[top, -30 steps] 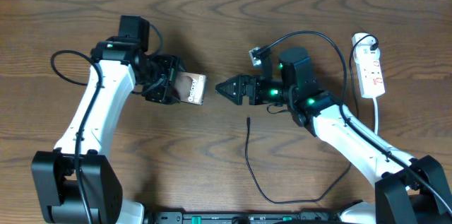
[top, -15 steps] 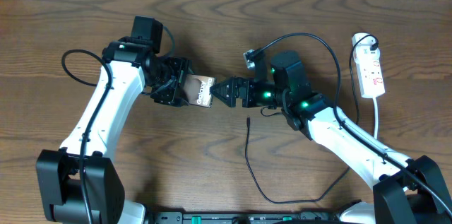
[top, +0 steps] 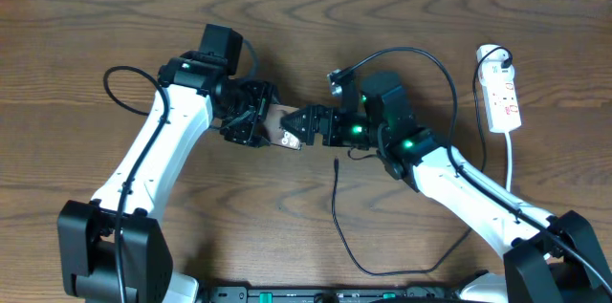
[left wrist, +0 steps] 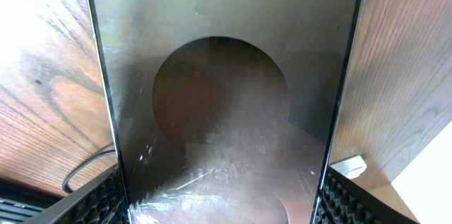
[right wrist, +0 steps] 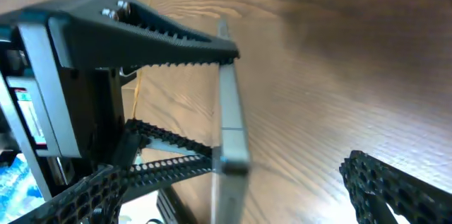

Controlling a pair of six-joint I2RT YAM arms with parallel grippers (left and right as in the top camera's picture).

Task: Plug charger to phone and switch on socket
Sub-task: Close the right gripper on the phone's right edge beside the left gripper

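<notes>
The left pincer [top: 260, 123] clamps the phone [top: 281, 129] by its long edges near the middle of the table [top: 86, 16]. In its wrist view the slab fills the gap between the ribbed pads [left wrist: 106, 197]. The right pincer [top: 304, 127] stands wide, its jaws on either side of the phone's free end without pressing on it; its own camera shows the phone edge-on between them. The charger [top: 334, 203] lies loose on the table, its connector tip [top: 337, 162] just below the two pincers and held by neither. The socket [top: 503, 93] sits well apart at the far right. The step in hand looks like a handover or steadying of the phone, with plugging not yet begun. Next, the right pincer probably must close squarely on the free end without twisting the phone.
</notes>
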